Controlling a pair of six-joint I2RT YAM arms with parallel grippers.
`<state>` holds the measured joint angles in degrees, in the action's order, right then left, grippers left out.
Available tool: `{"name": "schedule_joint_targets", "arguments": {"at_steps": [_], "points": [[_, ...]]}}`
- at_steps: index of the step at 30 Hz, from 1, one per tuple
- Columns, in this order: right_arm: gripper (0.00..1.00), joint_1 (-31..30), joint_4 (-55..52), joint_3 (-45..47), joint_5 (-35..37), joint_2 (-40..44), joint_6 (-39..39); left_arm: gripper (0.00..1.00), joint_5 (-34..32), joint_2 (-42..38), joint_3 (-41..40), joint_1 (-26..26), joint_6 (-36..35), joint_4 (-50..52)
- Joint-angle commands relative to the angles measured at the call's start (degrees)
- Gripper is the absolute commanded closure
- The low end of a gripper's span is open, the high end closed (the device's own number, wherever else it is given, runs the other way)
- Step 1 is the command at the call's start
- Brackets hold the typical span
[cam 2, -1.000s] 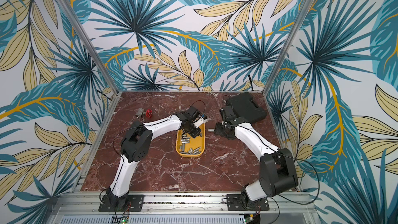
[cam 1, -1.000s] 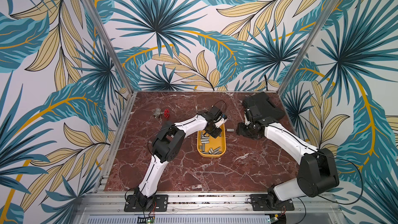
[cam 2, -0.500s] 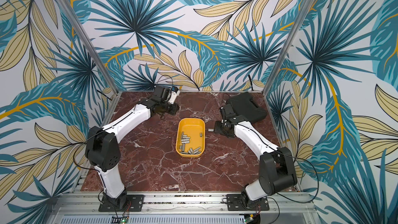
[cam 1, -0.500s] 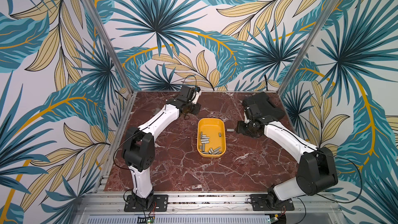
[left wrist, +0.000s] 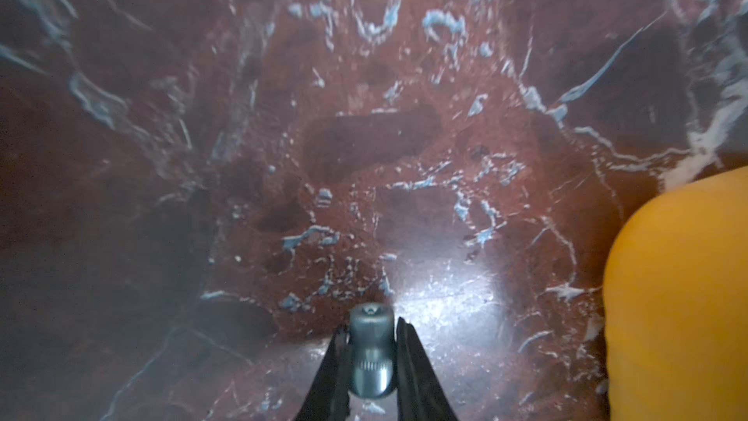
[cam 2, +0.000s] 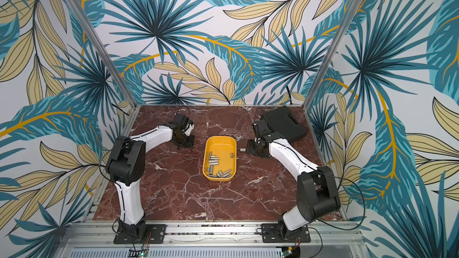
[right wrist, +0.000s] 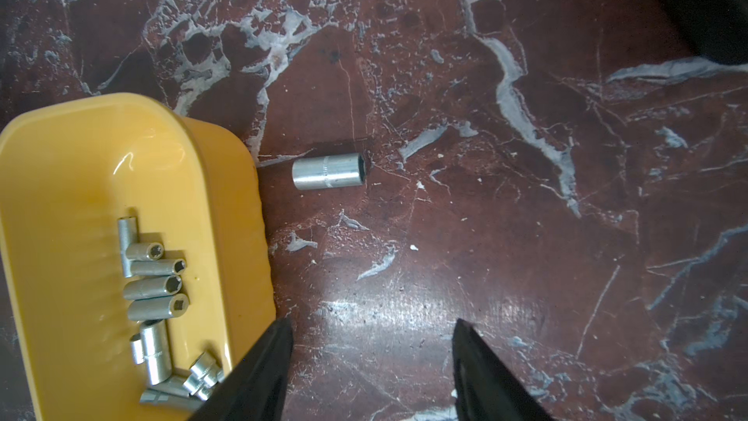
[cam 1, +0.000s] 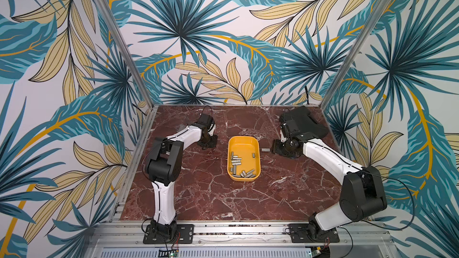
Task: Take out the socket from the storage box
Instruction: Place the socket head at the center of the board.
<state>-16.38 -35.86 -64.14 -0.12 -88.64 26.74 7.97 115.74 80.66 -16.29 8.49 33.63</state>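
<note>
Red-brown marble table [cam 1: 223,202], white-veined, is the cell floor. Two white & black arms are bolted at its near edge. The left arm [cam 1: 173,140] folds over twd the far-left area. The right arm [cam 1: 327,157] reaches in twd the far-right area. A flat black case [cam 1: 305,122] lies in the far right corner, behind the right arm's wrist.

Storage box [cam 1: 243,145], yellow, shallow, w/ rounded corners, sits approx mid-table btwn the two arms, long side running near to far. Its far end is bare. The sockets in the box [cam 1: 236,162], small silver cyls, lie loose, mostly on their sides, twd the near end.

Left gripper [left wrist: 371,328] is low over the marble, left of the box & apart from it. Its jaws are clamped on the held socket [left wrist: 370,358], a small silver one w/ a knurled band, its end poking out past the fingertips. Can't tell if it touches the table.

Right gripper [right wrist: 372,321] is low on the box's right side, jaws spread wide w/ nothing btwn them.

Loose socket [right wrist: 330,171], a silver cyl, lies on its side on the marble just beside the box's right wall, not touching it, ahead of the right gripper's tips.
</note>
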Motion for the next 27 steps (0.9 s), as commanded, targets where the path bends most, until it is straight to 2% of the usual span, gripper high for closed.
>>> {"name": "schedule_joint_targets", "arguments": {"at_steps": [1,9,14,27], "points": [[0.35,0.21,-0.1,-0.2,-0.56,-0.98,-0.16,0.87,0.32,-0.58,-1.36,-0.05,0.99,-1.37],[0.35,0.23,0.1,-0.37,-1.02,-1.62,-0.03,0.87,-0.62,0.17,-1.76,-0.05,1.08,-0.83],[0.35,0.23,-0.06,-0.37,-0.98,-1.8,-0.02,0.8,-0.85,0.19,-1.75,-0.04,1.26,-0.6],[0.35,0.21,-0.08,-0.53,-0.89,-1.71,0.06,0.72,-0.8,-1.61,-2.98,-0.05,1.79,-0.93]]}}
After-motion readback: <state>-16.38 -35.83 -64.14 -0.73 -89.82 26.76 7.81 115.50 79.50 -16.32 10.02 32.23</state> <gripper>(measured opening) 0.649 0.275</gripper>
